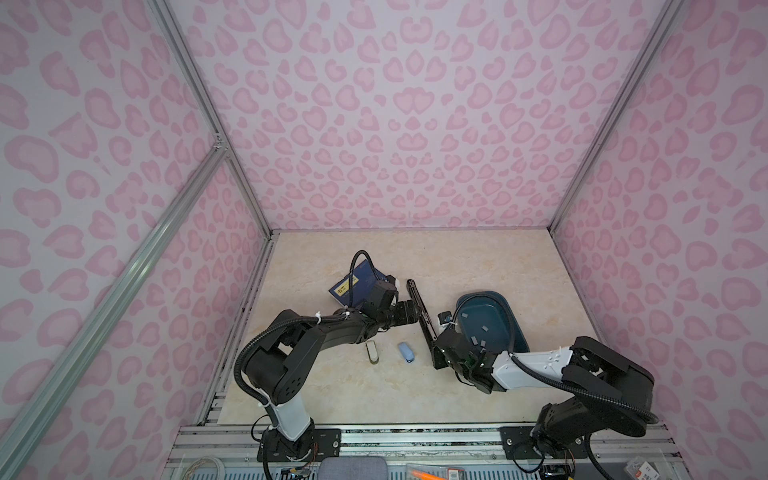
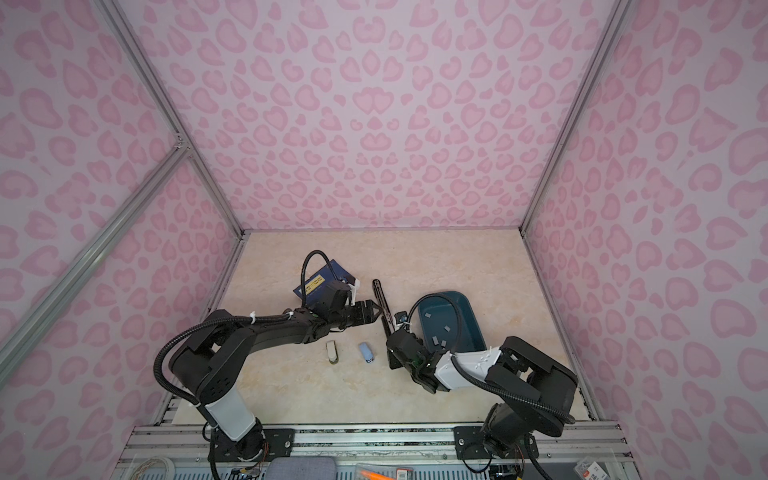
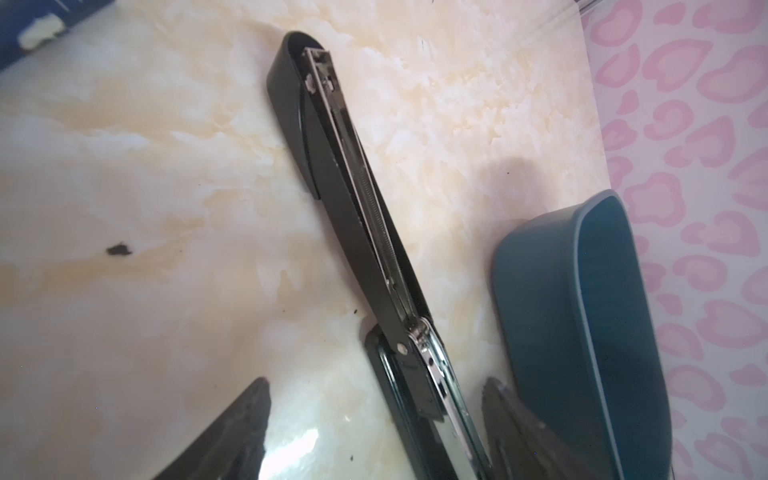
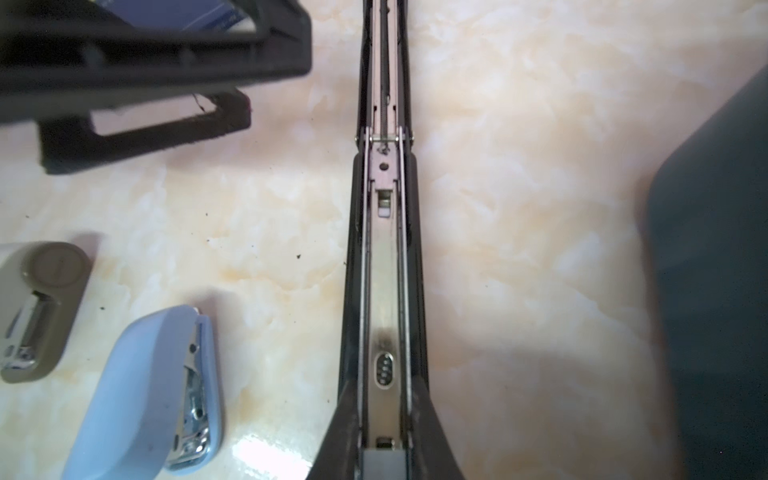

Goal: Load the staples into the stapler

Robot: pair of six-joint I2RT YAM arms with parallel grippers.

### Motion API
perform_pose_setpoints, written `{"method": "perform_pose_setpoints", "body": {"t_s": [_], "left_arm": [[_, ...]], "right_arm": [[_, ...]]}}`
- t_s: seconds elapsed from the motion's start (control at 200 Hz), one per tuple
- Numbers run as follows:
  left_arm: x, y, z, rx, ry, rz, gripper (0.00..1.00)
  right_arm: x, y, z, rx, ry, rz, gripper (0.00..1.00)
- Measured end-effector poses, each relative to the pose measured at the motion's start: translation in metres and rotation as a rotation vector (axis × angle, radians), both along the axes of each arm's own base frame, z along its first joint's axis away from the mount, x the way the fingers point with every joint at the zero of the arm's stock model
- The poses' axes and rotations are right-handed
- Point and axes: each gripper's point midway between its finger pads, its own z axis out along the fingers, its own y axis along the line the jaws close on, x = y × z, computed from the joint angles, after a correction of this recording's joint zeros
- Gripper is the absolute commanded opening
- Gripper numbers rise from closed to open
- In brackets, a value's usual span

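In both top views the stapler (image 1: 417, 300) (image 2: 380, 297), long and black, lies swung open flat on the table (image 1: 478, 257), just left of the teal tray (image 1: 478, 296). The staples (image 1: 484, 327) (image 2: 446, 327) are small grey strips lying loose in the tray, too small here to count surely. The left gripper (image 2: 376, 312) stands spread beside the stapler's middle. The table is cream with a marble look. The walls (image 1: 395, 124) are pink with a heart-spot print and edged by metal rails.

In the left wrist view the stapler's lid shows a bare metal rail and spring. The hinge sits between the two parted fingers (image 3: 232, 436), which seem clear of it. The tray is just beside.

In the right wrist view the right gripper (image 4: 384, 399) is clamped on the stapler's base, one finger pressed to each side. The steel channel runs straight away from it. A blue stapler (image 4: 145, 395) and a tan stapler (image 4: 37, 307) lie nearby on the table.
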Motion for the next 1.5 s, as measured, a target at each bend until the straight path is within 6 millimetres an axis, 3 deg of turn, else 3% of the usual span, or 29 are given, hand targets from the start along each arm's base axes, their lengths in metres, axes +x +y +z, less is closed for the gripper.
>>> {"method": "perform_pose_setpoints", "body": {"t_s": [0.155,0.585,0.815,0.96,1.06,1.17,1.345,1.5], "left_arm": [[0.013,-0.005,-0.015,-0.011,0.049,0.002,0.82],[0.073,-0.037,-0.016,-0.206,0.028,-0.062,0.82],[0.115,-0.018,-0.011,-0.269,0.005,-0.046,0.8],[0.127,-0.002,-0.01,-0.245,-0.006,-0.024,0.75],[0.122,0.002,-0.005,-0.22,-0.004,-0.032,0.71],[0.114,0.001,0.012,-0.211,-0.04,-0.057,0.63],[0.08,-0.014,0.048,-0.212,-0.128,-0.144,0.62],[0.048,-0.024,0.056,-0.182,-0.174,-0.199,0.6]], "right_arm": [[0.002,0.002,0.002,0.073,0.02,-0.011,0.03],[0.0,0.01,0.003,0.11,0.036,0.011,0.02],[-0.014,0.023,0.003,0.078,0.019,0.087,0.02],[-0.021,0.028,0.001,0.002,-0.028,0.132,0.02],[-0.019,0.027,0.0,-0.039,-0.061,0.136,0.05],[-0.019,0.025,0.0,-0.085,-0.094,0.143,0.06],[-0.017,0.021,0.0,-0.137,-0.134,0.14,0.07],[-0.016,0.019,0.0,-0.156,-0.153,0.144,0.1]]}}
